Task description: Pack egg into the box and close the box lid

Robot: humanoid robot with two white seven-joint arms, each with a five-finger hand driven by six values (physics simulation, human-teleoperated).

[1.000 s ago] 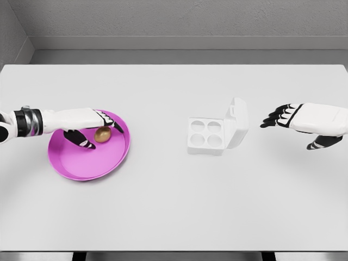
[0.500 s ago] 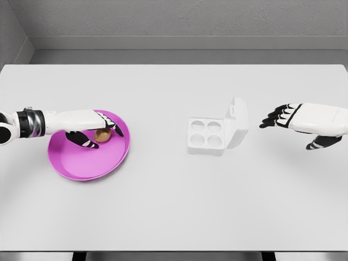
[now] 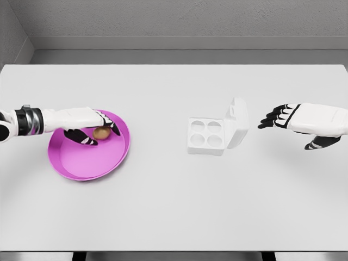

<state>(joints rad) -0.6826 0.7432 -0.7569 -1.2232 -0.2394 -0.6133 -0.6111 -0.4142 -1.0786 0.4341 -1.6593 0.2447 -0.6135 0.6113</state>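
L hand [image 3: 87,124] over the pink plate [image 3: 81,163], arm coming in from the left edge. Fingers [image 3: 111,126] curled down around the brown egg [image 3: 100,132], thumb [image 3: 82,138] on the near side of it, other digits over the top and far side. Egg sits between thumb and fingers, mostly visible; looks pinched, but can't tell if it's off the plate surface or resting on it. Plate floor is bare on the near side of the thumb.

Box [image 3: 206,136] on the white table [image 3: 174,206], well apart to the right of the L fingertips, roughly midway betw the two hands. 4 round wells, none filled. Lid [image 3: 236,123] hinged on the box's right side, standing up near vertical, open.

R hand [image 3: 302,122] hovers right of the lid, not touching it. Fingers [image 3: 272,118] extended and spread, pointing toward the lid, thumb hanging below the palm, holding nothing. Gap betw fingertips and lid is clear.
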